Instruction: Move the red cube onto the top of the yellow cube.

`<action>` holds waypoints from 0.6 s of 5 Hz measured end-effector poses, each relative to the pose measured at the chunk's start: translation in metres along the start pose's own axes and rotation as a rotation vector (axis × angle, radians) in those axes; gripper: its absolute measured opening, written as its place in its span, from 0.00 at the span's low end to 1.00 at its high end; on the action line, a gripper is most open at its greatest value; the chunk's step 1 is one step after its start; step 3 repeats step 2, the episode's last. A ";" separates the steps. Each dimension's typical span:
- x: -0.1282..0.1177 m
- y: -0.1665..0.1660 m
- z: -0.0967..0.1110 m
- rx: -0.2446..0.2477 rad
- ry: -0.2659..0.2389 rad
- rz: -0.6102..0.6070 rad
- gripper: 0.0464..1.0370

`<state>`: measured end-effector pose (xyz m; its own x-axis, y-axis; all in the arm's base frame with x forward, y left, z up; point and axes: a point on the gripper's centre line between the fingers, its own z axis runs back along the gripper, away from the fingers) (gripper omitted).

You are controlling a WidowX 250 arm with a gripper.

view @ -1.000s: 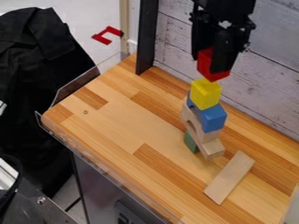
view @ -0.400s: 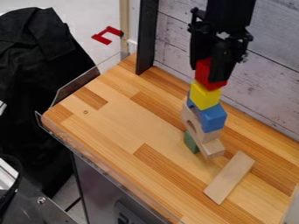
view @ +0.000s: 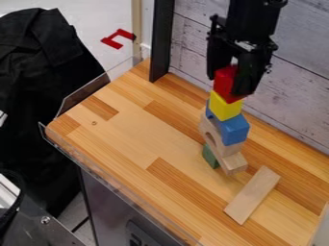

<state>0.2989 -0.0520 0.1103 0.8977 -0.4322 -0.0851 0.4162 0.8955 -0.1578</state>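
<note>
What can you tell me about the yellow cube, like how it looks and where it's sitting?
The yellow cube is a plain, bright yellow block with flat faces and fairly crisp edges, perhaps painted wood. It is high in the stack, above the blue block, with one upright edge turned roughly toward the camera. The red cube is directly over it, hiding most of its top and seemingly touching it. How flush the two faces meet can't be made out.

Red cube (view: 225, 82), partly hidden, atop yellow cube (view: 224, 108); both touching

Smooth striped wood counter (view: 138, 127).
</note>
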 end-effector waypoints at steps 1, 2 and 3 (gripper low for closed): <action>0.001 0.001 0.000 0.002 -0.008 0.021 0.97; -0.001 0.003 0.012 0.012 -0.045 0.041 0.96; -0.001 0.003 0.012 0.012 -0.045 0.041 0.96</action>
